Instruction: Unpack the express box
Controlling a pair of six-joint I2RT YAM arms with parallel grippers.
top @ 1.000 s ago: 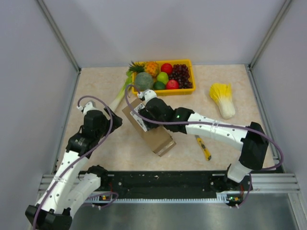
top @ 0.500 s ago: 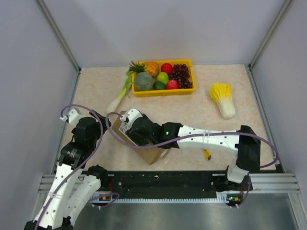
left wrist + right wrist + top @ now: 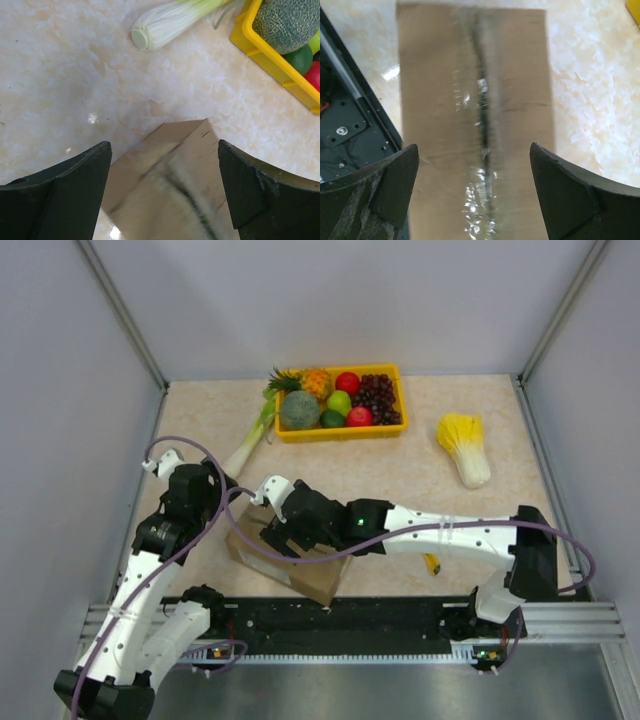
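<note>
The express box (image 3: 318, 578) is a brown carton lying near the front edge, left of centre. In the right wrist view the box (image 3: 475, 75) shows a taped, slit seam down its top. My right gripper (image 3: 276, 532) hangs open just above it, jaws spread about as wide as the box (image 3: 474, 147). My left gripper (image 3: 228, 502) is open over the box's far left corner (image 3: 175, 190), jaws wide on either side (image 3: 164, 145). The label is hidden.
A yellow tray of fruit (image 3: 395, 430) stands at the back, with a leek (image 3: 250, 435) to its left. A napa cabbage (image 3: 465, 448) lies at the right. A yellow utility knife (image 3: 430, 563) lies under my right arm. The black rail (image 3: 350, 130) borders the box's near side.
The box has slid toward the near left edge, and my right gripper has come with it. My left gripper pulled back left, then returned over the box's far corner.
</note>
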